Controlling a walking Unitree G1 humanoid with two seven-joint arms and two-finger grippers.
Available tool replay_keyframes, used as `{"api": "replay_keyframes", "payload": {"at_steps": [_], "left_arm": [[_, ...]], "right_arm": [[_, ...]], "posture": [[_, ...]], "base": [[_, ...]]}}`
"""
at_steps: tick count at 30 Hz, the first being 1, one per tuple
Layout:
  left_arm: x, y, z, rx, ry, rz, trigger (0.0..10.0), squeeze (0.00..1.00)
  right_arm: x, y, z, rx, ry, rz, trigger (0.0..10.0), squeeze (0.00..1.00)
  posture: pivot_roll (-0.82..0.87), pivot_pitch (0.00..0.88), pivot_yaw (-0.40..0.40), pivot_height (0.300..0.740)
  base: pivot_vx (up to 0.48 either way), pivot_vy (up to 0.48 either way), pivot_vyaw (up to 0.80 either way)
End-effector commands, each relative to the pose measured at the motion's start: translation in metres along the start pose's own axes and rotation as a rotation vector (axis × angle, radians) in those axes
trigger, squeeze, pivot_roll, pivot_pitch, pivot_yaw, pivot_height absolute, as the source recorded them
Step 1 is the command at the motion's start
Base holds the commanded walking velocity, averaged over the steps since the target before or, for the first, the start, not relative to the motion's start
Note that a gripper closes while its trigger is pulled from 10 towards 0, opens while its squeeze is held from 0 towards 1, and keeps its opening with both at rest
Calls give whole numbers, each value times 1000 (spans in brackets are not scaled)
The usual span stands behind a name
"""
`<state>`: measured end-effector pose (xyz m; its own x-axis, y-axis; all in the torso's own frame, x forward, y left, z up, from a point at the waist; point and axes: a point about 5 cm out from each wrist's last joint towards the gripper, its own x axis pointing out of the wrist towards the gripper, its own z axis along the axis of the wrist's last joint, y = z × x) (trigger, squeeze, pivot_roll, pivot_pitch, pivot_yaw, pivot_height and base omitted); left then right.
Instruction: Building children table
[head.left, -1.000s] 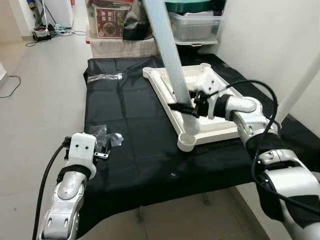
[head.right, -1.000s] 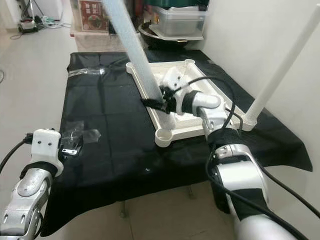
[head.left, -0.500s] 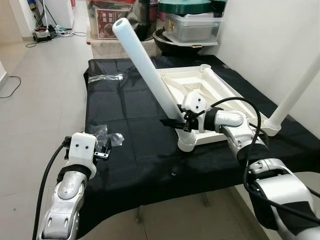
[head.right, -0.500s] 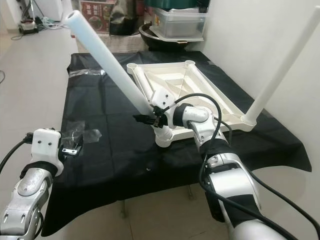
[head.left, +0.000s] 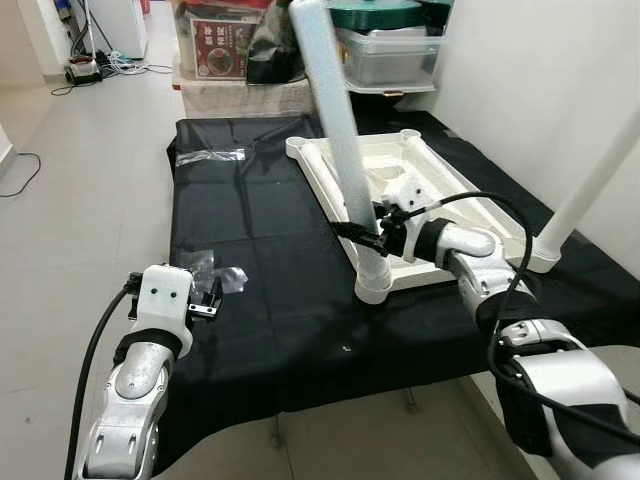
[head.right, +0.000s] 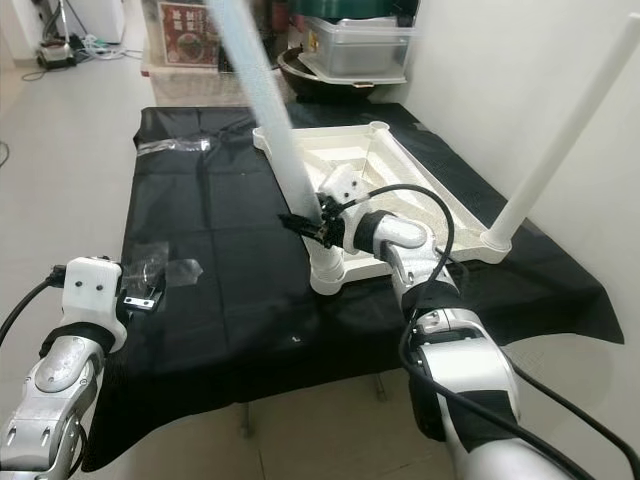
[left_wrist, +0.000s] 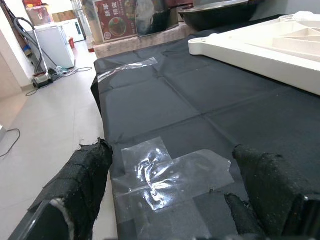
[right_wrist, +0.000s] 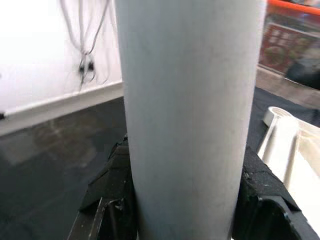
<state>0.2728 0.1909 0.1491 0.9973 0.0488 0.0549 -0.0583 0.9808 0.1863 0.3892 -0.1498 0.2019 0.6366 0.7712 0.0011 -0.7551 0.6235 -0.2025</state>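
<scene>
A white children's tabletop (head.left: 385, 155) lies upside down on a black cloth (head.left: 260, 220). My right gripper (head.left: 365, 232) is shut on a long white table leg (head.left: 335, 110), just above the near corner socket (head.left: 372, 286). The leg stands nearly upright, leaning slightly left, with its lower end at that socket. In the right wrist view the leg (right_wrist: 190, 100) sits between the black fingers (right_wrist: 112, 180). A second white leg (head.left: 590, 185) stands in the right corner. My left gripper (head.left: 205, 300) rests open at the cloth's near left, over pieces of clear tape.
Plastic bins and boxes (head.left: 385, 50) stand beyond the table's far end. A clear plastic strip (head.left: 210, 154) lies at the cloth's far left. A white wall (head.left: 540, 80) runs close along the right. Grey floor (head.left: 80, 150) opens to the left.
The leg has swung from a strong leftward tilt back to nearly upright, but the tabletop has not turned with it. My left arm has not moved.
</scene>
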Motion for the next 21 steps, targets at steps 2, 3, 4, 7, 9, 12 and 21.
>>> {"api": "replay_keyframes", "payload": {"at_steps": [2, 3, 4, 7, 9, 12, 21], "left_arm": [[-3, 0, -4, -10, 19, 2, 10000, 0], [-3, 1, -4, -9, 20, 1, 10000, 0], [-3, 1, -4, -9, 20, 1, 10000, 0], [-3, 1, -4, -7, 22, -2, 10000, 0], [-3, 1, -4, -7, 22, -2, 10000, 0], [-3, 2, -4, -5, 23, -4, 10000, 0], [-4, 2, -4, -4, 24, -3, 10000, 0]], "right_arm": [[-2, 14, -31, 174, 40, -2, 0, 0], [0, 21, -38, 235, 7, -24, 0, 0], [0, 21, -38, 235, 7, -24, 0, 0], [3, 30, -45, 282, -17, -29, 0, 0], [3, 30, -45, 282, -17, -29, 0, 0], [5, 38, -52, 314, -27, -28, 0, 0], [2, 50, -68, 377, 32, 15, 0, 0]], "posture": [[77, 0, -79, 740], [74, 0, -73, 740], [74, 0, -73, 740], [73, 0, -66, 740], [73, 0, -66, 740], [76, 0, -67, 740], [83, 0, -84, 740]], "base": [[0, 0, 0], [0, 0, 0], [0, 0, 0], [0, 0, 0], [0, 0, 0], [0, 0, 0], [0, 0, 0]]}}
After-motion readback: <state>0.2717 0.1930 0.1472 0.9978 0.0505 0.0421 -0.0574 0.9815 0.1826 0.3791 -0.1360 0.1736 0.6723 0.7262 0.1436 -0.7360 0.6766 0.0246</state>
